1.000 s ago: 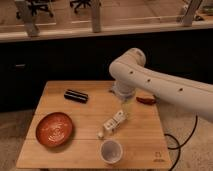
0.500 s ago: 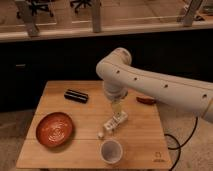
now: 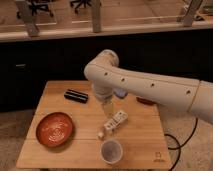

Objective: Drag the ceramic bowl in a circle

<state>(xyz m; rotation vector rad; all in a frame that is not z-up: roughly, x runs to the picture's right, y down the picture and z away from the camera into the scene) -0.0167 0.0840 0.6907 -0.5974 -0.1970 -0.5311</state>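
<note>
The ceramic bowl (image 3: 55, 129) is wide, shallow and orange-red with pale rings inside. It sits on the front left of the wooden table (image 3: 85, 150). My white arm reaches in from the right and bends over the table's middle. My gripper (image 3: 108, 108) hangs down from it above the table's centre, to the right of the bowl and well apart from it. It holds nothing that I can see.
A black flat object (image 3: 76, 95) lies at the back left. A white boxy item (image 3: 115, 121) lies just below the gripper. A small whitish cup (image 3: 111, 151) stands at the front. A red object (image 3: 146, 101) shows behind the arm at the right. A cable runs down at the table's right.
My arm has swung to the left across the table, and the gripper with it, closer to the bowl's side. The bowl and the other things have not moved.
</note>
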